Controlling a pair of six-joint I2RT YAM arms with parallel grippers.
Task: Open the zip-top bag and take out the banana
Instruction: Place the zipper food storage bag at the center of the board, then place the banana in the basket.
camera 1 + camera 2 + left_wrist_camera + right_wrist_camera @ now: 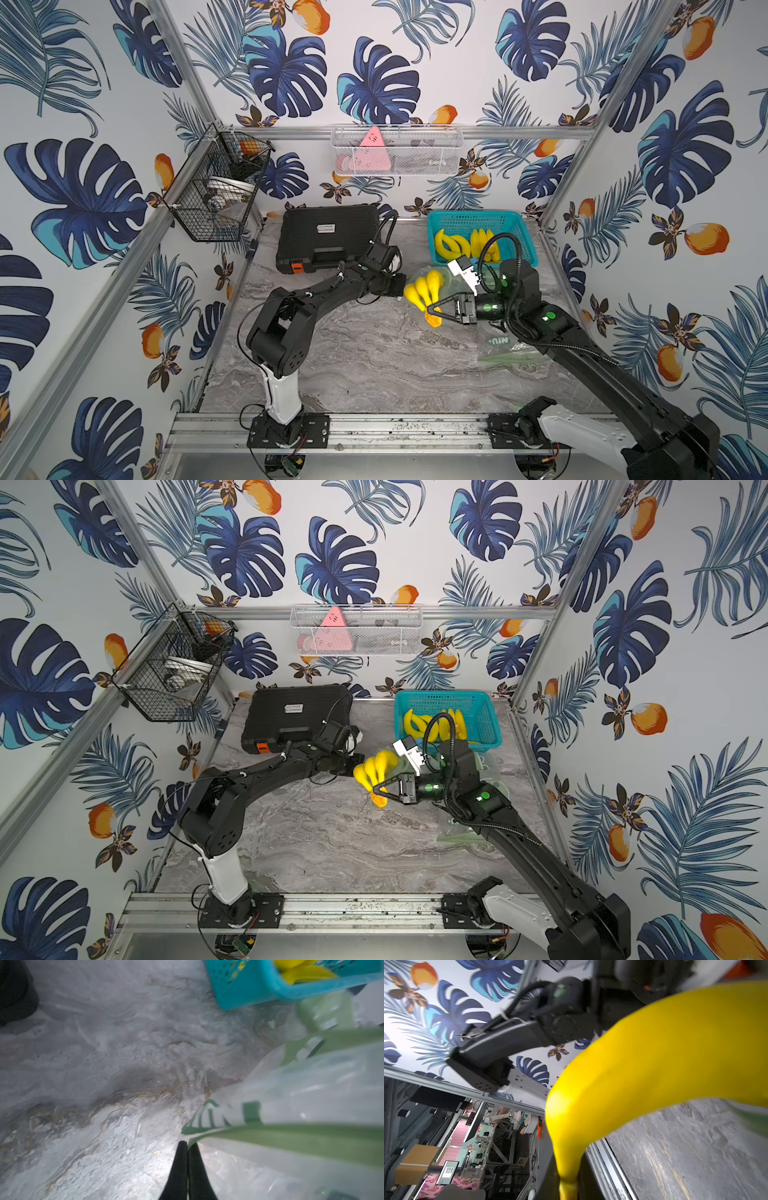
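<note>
A bunch of yellow bananas (424,289) (374,769) hangs above the table's middle, its orange-tipped stem pointing down. My right gripper (430,310) (379,791) is shut on that stem; in the right wrist view the banana (654,1064) fills the picture and its stem runs between the jaws (569,1189). The clear zip-top bag (301,1088) with a green strip and green print lies right behind the bunch (452,277). My left gripper (187,1144) (400,286) is shut on the bag's edge by the green strip, partly hidden behind the bananas in both top views.
A teal basket (517,232) (249,987) holding more bananas stands at the back right. A black case (328,232) lies at the back left. A second clear bag (500,349) lies flat under my right arm. Wire baskets hang on the walls.
</note>
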